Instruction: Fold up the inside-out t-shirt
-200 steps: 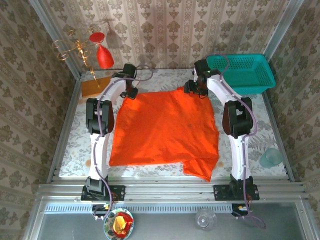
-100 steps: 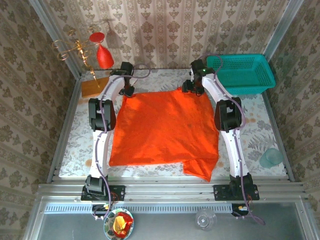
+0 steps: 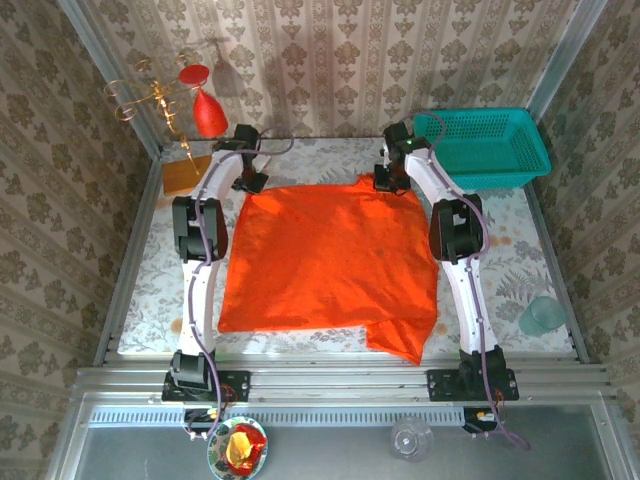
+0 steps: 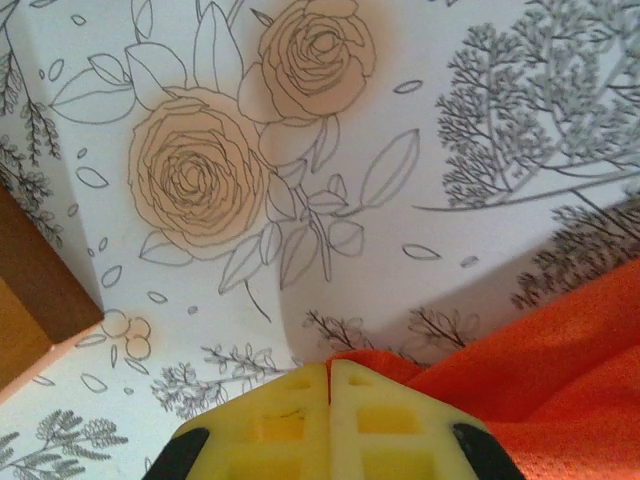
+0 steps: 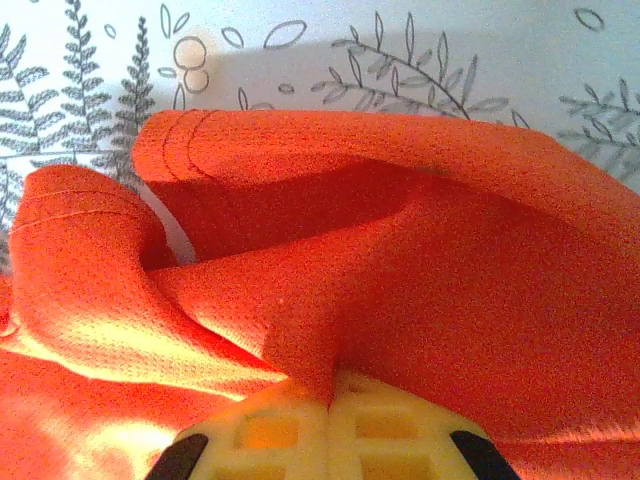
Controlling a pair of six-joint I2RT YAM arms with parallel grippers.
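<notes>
Left end effector point(image 4: 330, 375) and right end effector point(image 5: 330, 398) each clamp closed on an edge corner of the inside-out t-shirt point(image 3: 330, 255), which spreads flat across the floral counter point(image 3: 520, 250) behind them, toward the arm bases. A wooden block point(image 4: 25, 300) lies just left of the left end effector.

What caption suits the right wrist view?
Right gripper shut on a fold of the bright orange-red cloth t-shirt, over leaf-printed tablecloth.
</notes>
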